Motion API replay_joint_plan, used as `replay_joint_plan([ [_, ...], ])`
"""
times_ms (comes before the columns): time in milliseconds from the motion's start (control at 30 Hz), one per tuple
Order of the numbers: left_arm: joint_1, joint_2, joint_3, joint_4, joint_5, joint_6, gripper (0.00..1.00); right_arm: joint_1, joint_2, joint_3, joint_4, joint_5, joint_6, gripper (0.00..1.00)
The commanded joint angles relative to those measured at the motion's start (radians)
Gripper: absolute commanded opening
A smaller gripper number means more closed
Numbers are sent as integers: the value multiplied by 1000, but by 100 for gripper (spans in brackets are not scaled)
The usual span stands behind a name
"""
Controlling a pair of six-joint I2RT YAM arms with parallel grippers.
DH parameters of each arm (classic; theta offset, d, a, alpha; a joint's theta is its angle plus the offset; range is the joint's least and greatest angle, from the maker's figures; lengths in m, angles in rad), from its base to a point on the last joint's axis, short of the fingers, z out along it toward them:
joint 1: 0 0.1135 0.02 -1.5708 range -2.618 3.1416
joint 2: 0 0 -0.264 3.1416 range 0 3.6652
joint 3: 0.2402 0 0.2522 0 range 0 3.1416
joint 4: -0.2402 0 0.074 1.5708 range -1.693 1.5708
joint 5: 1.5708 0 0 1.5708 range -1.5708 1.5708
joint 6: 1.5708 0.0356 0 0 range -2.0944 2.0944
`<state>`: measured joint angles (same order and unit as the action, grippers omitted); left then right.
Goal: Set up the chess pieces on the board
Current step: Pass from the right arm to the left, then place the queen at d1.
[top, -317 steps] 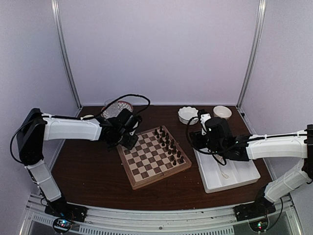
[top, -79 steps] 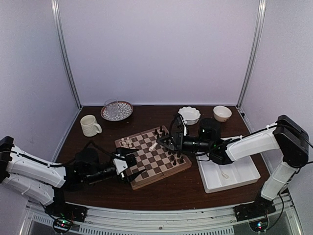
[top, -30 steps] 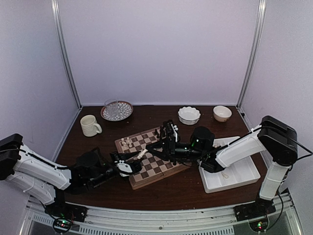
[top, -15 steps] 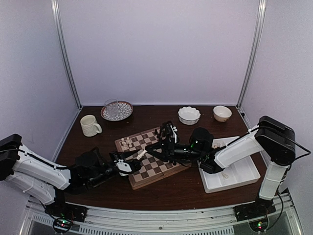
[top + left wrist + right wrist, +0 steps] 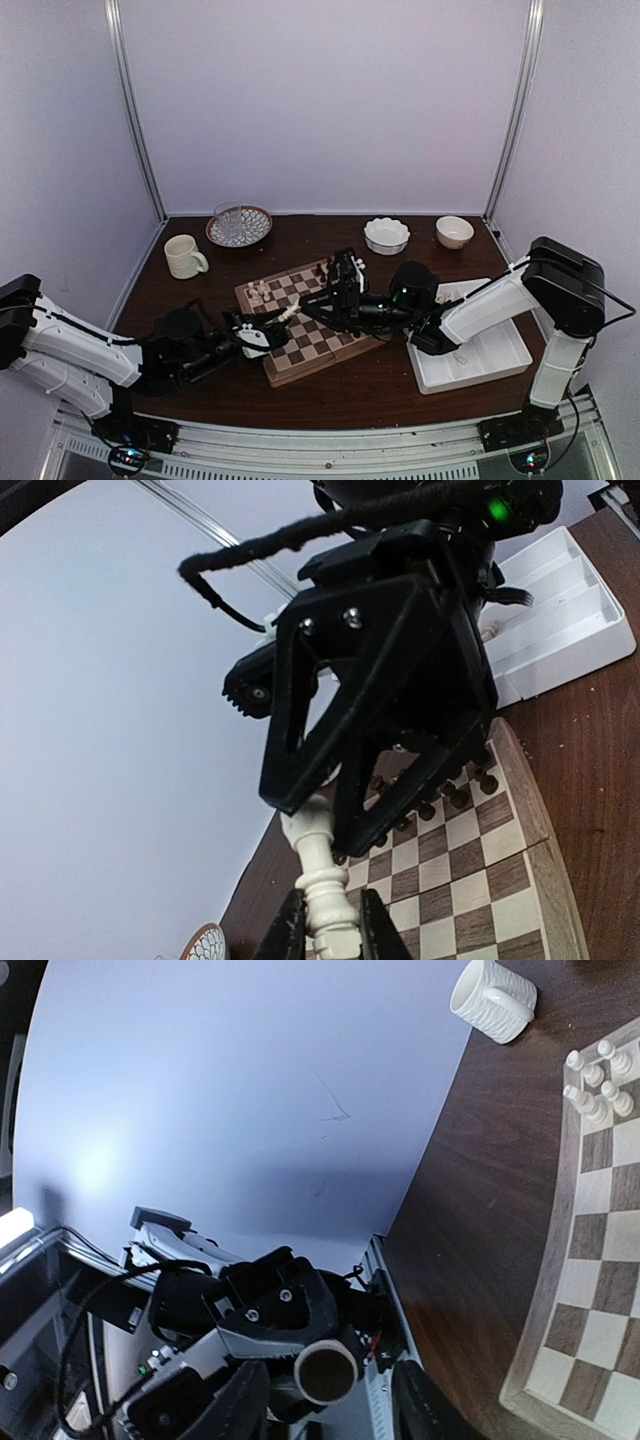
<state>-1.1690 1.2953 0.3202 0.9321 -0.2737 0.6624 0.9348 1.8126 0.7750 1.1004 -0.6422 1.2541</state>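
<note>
Over the board (image 5: 300,352), the two grippers meet tip to tip. My left gripper (image 5: 274,322) is shut on the top of a cream-white chess piece (image 5: 289,314), held above the board. The left wrist view shows the piece (image 5: 322,880) pinched between my left gripper (image 5: 326,932) jaws, its base between the right gripper's black fingers (image 5: 300,780). My right gripper (image 5: 304,302) is open. In its wrist view the piece's round base (image 5: 327,1372) sits between the right gripper (image 5: 328,1400) jaws with gaps on both sides. Several white pieces (image 5: 258,291) stand at the board's far left corner.
Dark pieces (image 5: 333,272) line the board's far right side. A white tray (image 5: 495,352) lies right of the board. Two white bowls (image 5: 386,235) (image 5: 454,231) stand behind, with a patterned plate (image 5: 238,225) holding a glass and a cream mug (image 5: 184,256) at back left.
The left gripper has closed on the white piece's top and the right gripper has opened around its base. Both arms have stayed almost in place.
</note>
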Motion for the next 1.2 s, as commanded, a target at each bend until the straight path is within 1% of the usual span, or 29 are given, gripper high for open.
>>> replay_joint_plan([
  [0,-1,-43,31,-34,-16,-35,0,-61,-62,-59,-22,26,-88,52],
  [67,-1,-63,39,-61,-24,-55,0,-106,-104,-90,-56,39,-139,60],
  [133,-1,-91,50,-111,-34,-79,0,-152,-161,-120,-116,63,-208,65],
  [200,-1,-130,63,-172,-46,-107,0,-191,-236,-140,-220,103,-301,66],
  [267,-1,-180,85,-263,-75,-139,0,-210,-319,-141,-369,163,-418,66],
  [367,0,-264,134,-420,-199,-260,0,-211,-439,-119,-599,296,-613,66],
  [400,0,-294,153,-494,-220,-297,0,-211,-472,-118,-643,344,-669,67],
  [500,0,-352,242,-782,-239,-452,0,-211,-565,-153,-699,498,-732,67],
  [567,1,-357,311,-974,-253,-596,0,-211,-612,-171,-716,559,-768,67],
  [600,1,-351,345,-1071,-265,-641,0,-210,-632,-178,-725,587,-783,67],
  [633,1,-342,383,-1164,-276,-746,0,-211,-650,-185,-738,618,-797,67],
  [667,4,-329,422,-1259,-280,-803,0,-211,-663,-194,-743,650,-808,67],
  [767,8,-263,553,-1503,-240,-919,0,-211,-686,-221,-745,738,-825,67],
  [867,22,-190,697,-1723,-180,-995,0,-211,-686,-228,-746,768,-836,67],
  [900,29,-168,734,-1766,-152,-1006,0,-211,-683,-228,-745,771,-839,67],
  [1033,72,-93,835,-1870,-27,-1012,0,-211,-676,-230,-745,782,-849,66],
  [1167,156,-22,887,-1899,151,-971,0,-211,-680,-240,-744,798,-856,67],
])
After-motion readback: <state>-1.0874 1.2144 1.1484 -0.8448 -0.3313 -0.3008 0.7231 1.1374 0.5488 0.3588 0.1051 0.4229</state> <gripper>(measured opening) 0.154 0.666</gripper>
